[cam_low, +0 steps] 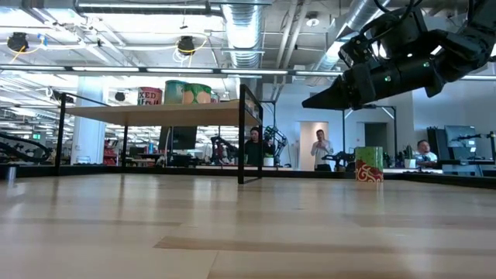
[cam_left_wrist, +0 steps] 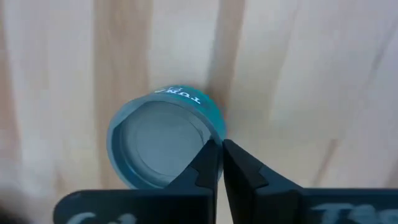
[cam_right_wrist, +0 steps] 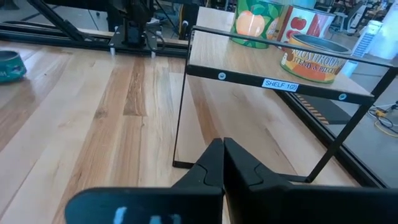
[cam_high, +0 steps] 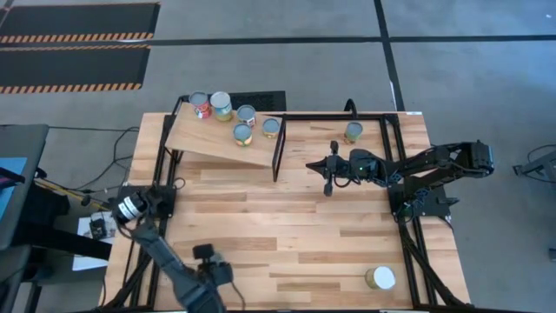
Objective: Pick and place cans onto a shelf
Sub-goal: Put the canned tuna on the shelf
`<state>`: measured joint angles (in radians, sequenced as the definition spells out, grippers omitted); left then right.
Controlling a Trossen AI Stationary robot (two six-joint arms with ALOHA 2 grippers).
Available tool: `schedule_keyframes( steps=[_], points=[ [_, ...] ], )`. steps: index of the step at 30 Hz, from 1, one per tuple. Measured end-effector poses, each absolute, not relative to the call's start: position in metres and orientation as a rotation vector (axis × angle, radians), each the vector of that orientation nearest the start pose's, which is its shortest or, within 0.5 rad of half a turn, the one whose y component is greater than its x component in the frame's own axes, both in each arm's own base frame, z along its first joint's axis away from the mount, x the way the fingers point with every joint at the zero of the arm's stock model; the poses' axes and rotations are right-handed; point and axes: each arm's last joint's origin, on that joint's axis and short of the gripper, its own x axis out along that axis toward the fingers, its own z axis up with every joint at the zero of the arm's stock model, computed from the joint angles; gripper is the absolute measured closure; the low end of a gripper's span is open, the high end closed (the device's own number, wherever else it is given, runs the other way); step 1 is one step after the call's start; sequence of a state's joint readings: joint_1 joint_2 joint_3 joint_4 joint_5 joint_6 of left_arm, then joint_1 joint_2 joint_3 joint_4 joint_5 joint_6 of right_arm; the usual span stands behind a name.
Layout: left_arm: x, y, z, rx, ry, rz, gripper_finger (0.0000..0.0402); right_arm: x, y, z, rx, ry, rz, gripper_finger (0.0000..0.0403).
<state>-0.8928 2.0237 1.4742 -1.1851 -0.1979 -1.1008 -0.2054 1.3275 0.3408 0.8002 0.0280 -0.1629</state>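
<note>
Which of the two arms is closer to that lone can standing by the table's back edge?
The right. Its pincer hangs just in front of and to the left of that can. The left pincer is far off at the table's front edge.

Right arm: dark, six-joint, stretched out level from its base toward mid-counter, wrist raised. Right pincer (cam_high: 328, 171) has both dark fingers (cam_right_wrist: 211, 163) pressed together, nothing between them. Left arm folded low at the near edge; left pincer (cam_left_wrist: 222, 163) fingers also closed together, pointing down.
</note>
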Motion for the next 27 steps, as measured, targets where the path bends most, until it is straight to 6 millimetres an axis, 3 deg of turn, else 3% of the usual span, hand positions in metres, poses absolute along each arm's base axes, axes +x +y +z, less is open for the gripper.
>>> schedule_keyframes(
  steps=[9,16,21,27],
  points=[
    [0.307,-0.210,0.181,0.206,1.353,0.183,0.0401,0.232,-0.049,0.171,-0.148,0.202,-0.216,0.0389],
    [0.370,-0.148,0.176,0.189,1.180,0.040,0.0401,0.231,-0.049,0.171,-0.148,0.204,-0.216,0.0388],
    [0.391,-0.116,0.177,0.169,1.105,0.001,0.0401,0.231,-0.049,0.170,-0.149,0.206,-0.215,0.0388],
    [0.402,-0.090,0.179,0.156,1.077,0.037,0.0401,0.231,-0.049,0.170,-0.149,0.207,-0.215,0.0388]
  ],
)
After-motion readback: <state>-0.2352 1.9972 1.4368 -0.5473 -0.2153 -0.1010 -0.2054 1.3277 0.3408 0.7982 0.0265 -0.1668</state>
